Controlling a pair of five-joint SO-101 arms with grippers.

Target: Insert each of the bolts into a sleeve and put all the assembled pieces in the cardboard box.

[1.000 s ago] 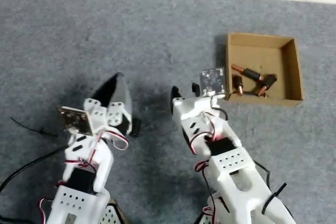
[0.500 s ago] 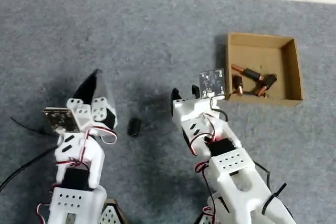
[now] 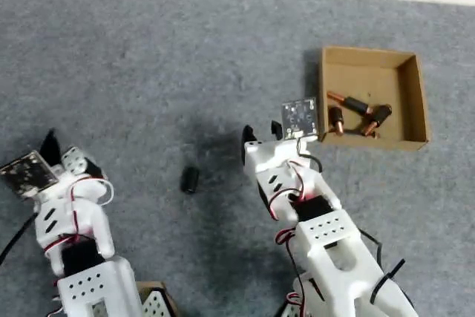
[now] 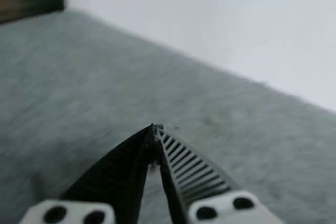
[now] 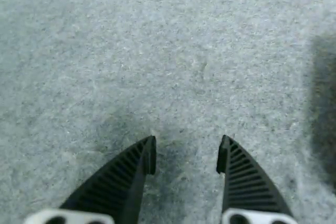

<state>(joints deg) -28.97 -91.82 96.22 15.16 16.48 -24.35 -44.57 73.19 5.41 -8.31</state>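
A short black sleeve [image 3: 190, 179] lies alone on the grey carpet between the two arms. My left gripper [image 3: 50, 142] is far to its left near the table's left edge, raised and shut with nothing in it [image 4: 156, 129]. My right gripper [image 3: 261, 133] rests low at the centre, right of the sleeve and just left of the cardboard box [image 3: 413, 98]; it stands open and empty over bare carpet [image 5: 187, 154]. Inside the box lie three assembled pieces [image 3: 349, 102], copper bolts in black sleeves.
Grey carpet [image 3: 148, 57] covers the table, with a pale wall strip along the far edge. A thin black cable [image 3: 30, 178] lies at the left near my left arm. The right arm's body [image 3: 326, 235] fills the lower centre.
My left arm swung left and back away from the black sleeve, which stays lying on the carpet where it was uncovered. The right arm has not moved.
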